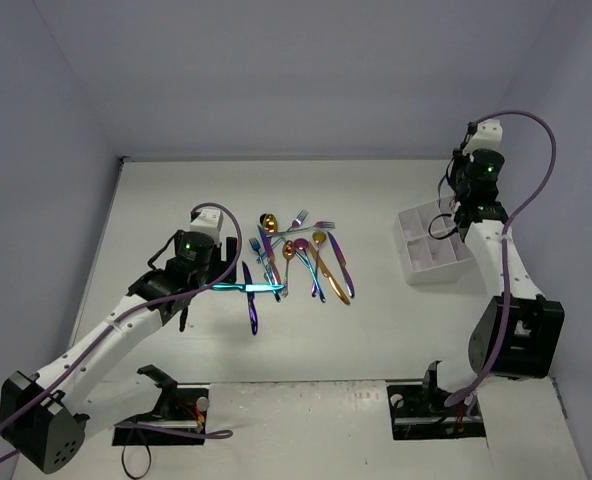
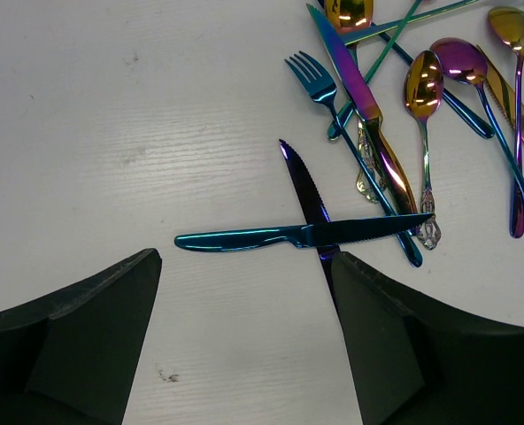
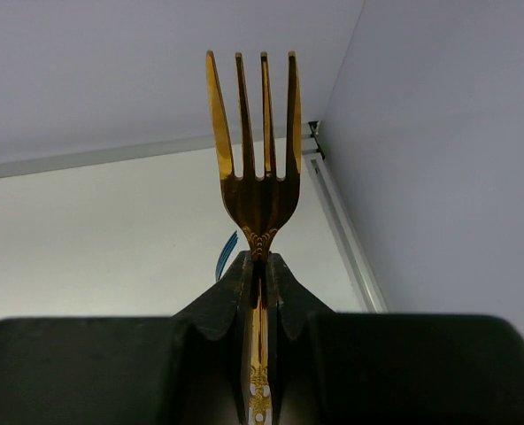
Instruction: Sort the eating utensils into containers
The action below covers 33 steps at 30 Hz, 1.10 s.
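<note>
Your right pincer (image 3: 258,266) is clamped tight on the handle of a gold metal fork (image 3: 255,190) with its tines pointing away from the wrist camera. From above, that pincer is over the right side of the boxy white plastic caddy (image 1: 436,275) with square compartments, which sits at the right of the white counter (image 1: 376,330). You cannot tell which compartment lies under it.

Your left pincer (image 2: 246,261) is spread wide and grips nothing. Its two dark fingers (image 2: 76,336) are short of a teal-blue serrated knife (image 2: 244,237). That knife lies flat and crosswise on the counter — right across a dark purple knife (image 2: 302,181), the two forming an X.

The teal knife's tip reaches the handles at the near edge of the loose heap of iridescent utensils (image 1: 296,255) at mid-counter, well apart from the caddy. In that heap the pieces overlap one another — among them a blue fork (image 2: 319,84), a purple-bowled spoon (image 2: 461,57) and a gold-bowled spoon (image 2: 423,84).
</note>
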{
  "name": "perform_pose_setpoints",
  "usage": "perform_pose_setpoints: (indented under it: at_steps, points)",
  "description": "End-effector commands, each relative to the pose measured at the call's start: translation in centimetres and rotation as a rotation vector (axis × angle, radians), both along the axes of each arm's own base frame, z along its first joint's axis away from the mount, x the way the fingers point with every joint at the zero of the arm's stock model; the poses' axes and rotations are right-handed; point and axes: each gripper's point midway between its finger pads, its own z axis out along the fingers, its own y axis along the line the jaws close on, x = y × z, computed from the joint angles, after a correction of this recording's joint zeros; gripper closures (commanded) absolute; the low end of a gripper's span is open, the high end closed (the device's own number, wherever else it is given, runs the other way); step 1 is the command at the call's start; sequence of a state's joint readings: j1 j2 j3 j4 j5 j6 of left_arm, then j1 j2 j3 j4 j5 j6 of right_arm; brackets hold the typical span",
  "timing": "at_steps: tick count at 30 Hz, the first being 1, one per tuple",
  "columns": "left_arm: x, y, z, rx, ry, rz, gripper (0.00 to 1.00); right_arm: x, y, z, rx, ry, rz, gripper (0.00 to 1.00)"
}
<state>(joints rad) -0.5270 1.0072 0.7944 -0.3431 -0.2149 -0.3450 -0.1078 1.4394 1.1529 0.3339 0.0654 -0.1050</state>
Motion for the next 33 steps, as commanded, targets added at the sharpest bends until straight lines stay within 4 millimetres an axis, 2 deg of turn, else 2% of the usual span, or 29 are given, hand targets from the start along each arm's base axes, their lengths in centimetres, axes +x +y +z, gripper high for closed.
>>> perform_pose_setpoints:
  at_steps: [1,6,9,16,19,25,29,31,33]
  points:
    - [1.0,-0.5,1.5,-0.041,-0.044,0.015,0.25,2.3,-1.1,2.1,-0.004,-0.151,-0.013,1.00]
    - [1.0,-0.6,1.0,-0.047,-0.034,0.017,0.25,3.8,-1.5,-0.2,0.016,-0.144,-0.007,1.00]
    - [1.1,-0.7,0.9,-0.043,-0.029,0.014,0.25,4.0,-1.8,-1.3,0.021,-0.140,-0.027,1.00]
    - [1.3,-0.9,0.5,-0.036,-0.018,0.003,0.25,2.6,-2.4,-4.9,0.020,-0.084,-0.071,1.00]
    - [1.2,-1.1,0.4,-0.044,-0.010,-0.004,0.25,1.9,-2.5,-5.1,0.016,-0.080,-0.080,0.98]
    - [1.3,-1.8,0.5,-0.072,0.002,-0.012,0.25,0.7,-2.2,-4.2,0.017,-0.093,-0.069,0.81]
    - [1.5,-2.4,0.9,-0.089,0.006,-0.029,0.25,0.3,-1.9,-4.8,0.021,-0.066,-0.051,0.75]
    - [1.5,-2.5,0.8,-0.089,0.015,-0.034,0.25,0.1,-1.7,-5.1,0.029,-0.055,-0.042,0.66]
    - [1.6,-2.6,0.8,-0.088,0.021,-0.038,0.25,-0.3,-1.3,-4.1,0.041,-0.070,-0.027,0.59]
